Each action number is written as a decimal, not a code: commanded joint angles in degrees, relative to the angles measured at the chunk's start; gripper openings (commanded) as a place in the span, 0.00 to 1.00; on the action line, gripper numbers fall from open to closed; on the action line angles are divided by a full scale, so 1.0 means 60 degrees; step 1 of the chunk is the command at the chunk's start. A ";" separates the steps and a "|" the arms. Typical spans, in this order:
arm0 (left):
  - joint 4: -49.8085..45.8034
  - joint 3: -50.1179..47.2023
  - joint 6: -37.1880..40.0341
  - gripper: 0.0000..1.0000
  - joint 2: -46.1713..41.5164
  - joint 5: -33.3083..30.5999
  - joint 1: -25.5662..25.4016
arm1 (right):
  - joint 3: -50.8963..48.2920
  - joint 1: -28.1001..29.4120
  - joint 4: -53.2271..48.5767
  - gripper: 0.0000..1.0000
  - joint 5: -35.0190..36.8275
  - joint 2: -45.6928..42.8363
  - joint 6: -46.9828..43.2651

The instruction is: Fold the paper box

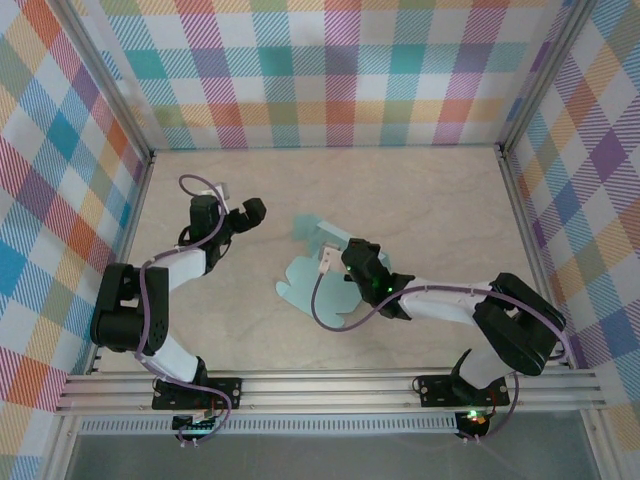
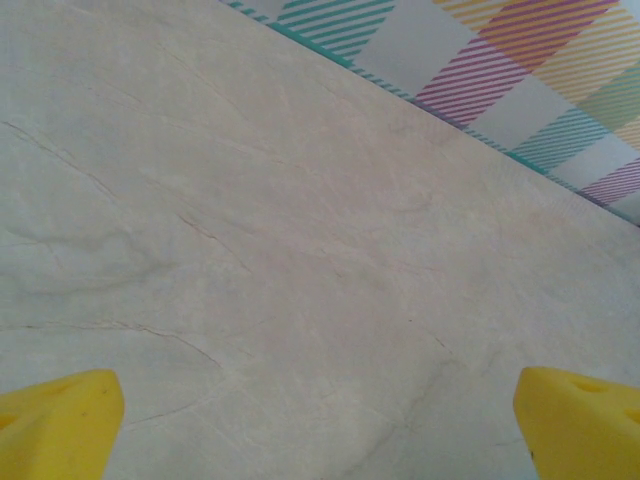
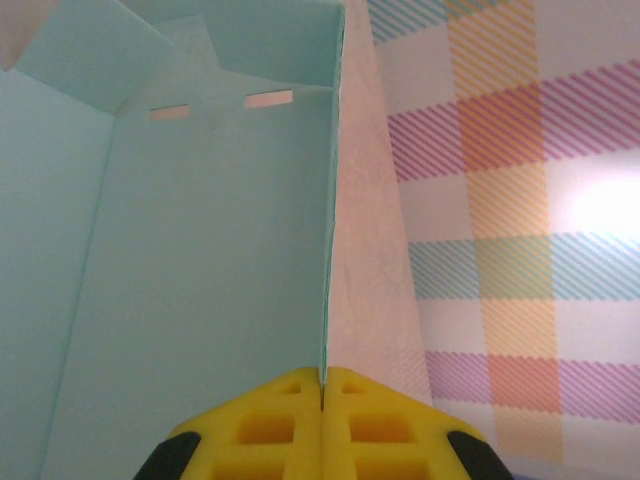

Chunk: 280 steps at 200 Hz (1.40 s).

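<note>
Mint-green box [image 1: 302, 280] lying half-folded, one wall standing up. Right gripper [image 3: 322, 385] pinching wall's edge. Left gripper [image 2: 320, 420] hanging wide open over table [image 1: 430, 200].

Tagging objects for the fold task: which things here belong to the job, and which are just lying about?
Job: paper box, part-folded, one panel edge pinched by the right gripper, shut; left gripper, open, above the table, apart from the box.
Not job: table; plaid walls; metal rails at the near edge.
</note>
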 commanded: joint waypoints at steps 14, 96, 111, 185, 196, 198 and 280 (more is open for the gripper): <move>0.0170 0.0244 -0.0030 1.00 0.0257 0.0367 0.0169 | -0.0148 0.0351 0.1000 0.00 0.0359 0.0322 -0.0617; 0.0213 0.0559 -0.0157 1.00 0.0871 0.0773 0.0207 | -0.0268 0.0756 0.4995 0.00 0.2369 0.2367 -0.3000; 0.0186 0.0748 -0.0205 1.00 0.1088 0.0912 0.0238 | -0.0337 0.0882 0.5754 0.00 0.2515 0.2613 -0.3485; -0.1221 0.3142 0.0220 0.86 0.3184 0.3540 0.0266 | -0.0461 0.1154 0.7047 0.00 0.2571 0.2913 -0.4211; -0.1467 0.3469 0.0409 0.82 0.3443 0.4016 0.0268 | -0.0505 0.1161 0.6844 0.00 0.2463 0.2764 -0.4100; -0.1525 0.3527 0.0467 0.81 0.3487 0.4077 0.0268 | -0.0513 0.1161 0.6831 0.00 0.2435 0.2755 -0.4085; -0.3814 0.4883 0.2479 0.53 0.4282 0.5073 -0.0259 | -0.0653 0.1158 0.5741 0.00 0.1881 0.2373 -0.3209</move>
